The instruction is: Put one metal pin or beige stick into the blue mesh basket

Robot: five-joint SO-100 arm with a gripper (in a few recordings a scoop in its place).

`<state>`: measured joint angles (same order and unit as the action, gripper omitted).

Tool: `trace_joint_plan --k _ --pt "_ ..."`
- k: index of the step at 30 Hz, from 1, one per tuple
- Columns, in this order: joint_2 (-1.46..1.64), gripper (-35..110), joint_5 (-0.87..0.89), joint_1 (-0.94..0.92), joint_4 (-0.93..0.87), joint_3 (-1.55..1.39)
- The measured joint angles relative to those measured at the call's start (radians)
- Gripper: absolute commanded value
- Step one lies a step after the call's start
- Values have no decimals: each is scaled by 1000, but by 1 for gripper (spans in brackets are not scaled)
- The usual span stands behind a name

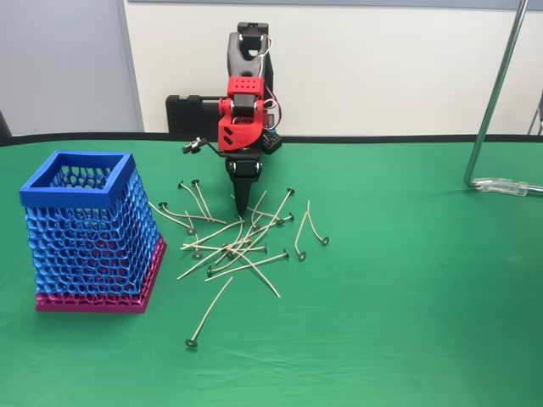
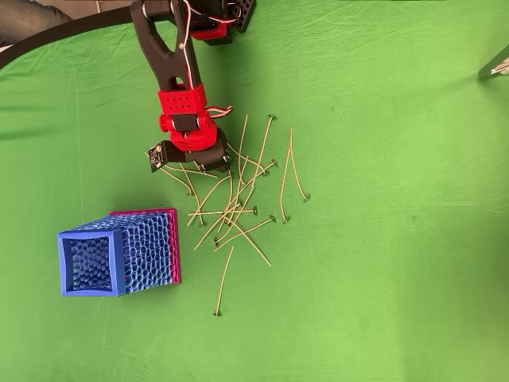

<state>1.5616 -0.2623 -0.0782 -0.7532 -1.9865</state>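
Note:
The blue mesh basket [image 1: 81,229] [image 2: 115,253] stands upright on its magenta base at the left of the green table. Several thin beige pins with small metal heads lie in a loose crossed pile [image 1: 242,242] [image 2: 235,207] to its right, and one pin [image 1: 208,318] [image 2: 223,282] lies apart nearer the front. My gripper [image 1: 242,208] [image 2: 213,165], red with black fingers, points down at a slant at the back edge of the pile. Its fingers taper toward a point and are still slightly open, closing. Whether a pin is pinched between the tips is not visible.
A bent metal stand [image 1: 492,110] with a clear foot [image 1: 509,185] rises at the far right. A black box [image 1: 187,110] sits behind the arm's base. The green cloth ends at a dark edge along the back.

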Motion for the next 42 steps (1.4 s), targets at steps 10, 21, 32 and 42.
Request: trace_joint_plan --k 10,21,32,42 --pt "0 1 26 -15 34 0" --pt "52 1 26 11 -29 9" --pt "192 1 -26 25 -57 81" --pt "276 1 -130 28 77 86"
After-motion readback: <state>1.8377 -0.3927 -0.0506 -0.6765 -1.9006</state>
